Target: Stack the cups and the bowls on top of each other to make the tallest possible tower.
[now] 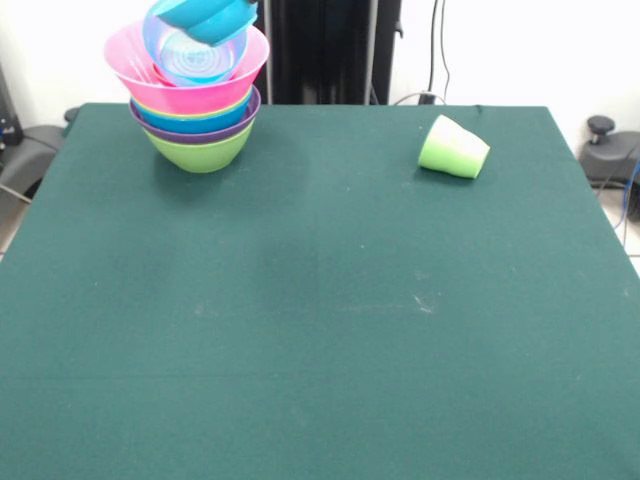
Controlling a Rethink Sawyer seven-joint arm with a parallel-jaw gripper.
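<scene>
The tower (200,100) stands at the far left of the green table in the front view. A lime green bowl (200,148) is its base, with purple (190,130), blue (195,120) and a thin yellow rim above, then the huge pink bowl (215,88). A pale blue bowl (190,55) sits tilted inside the pink one, and the gripper holds a cyan bowl (212,15) over the tower at the upper edge. The light green cup (453,148) lies on its side at the far right. The yellow-orange cup is out of view. The gripper does not show.
The robot's black pedestal (320,50) stands behind the table's far edge. Cables (440,60) hang on the wall behind. Dark equipment sits on the floor at both far corners.
</scene>
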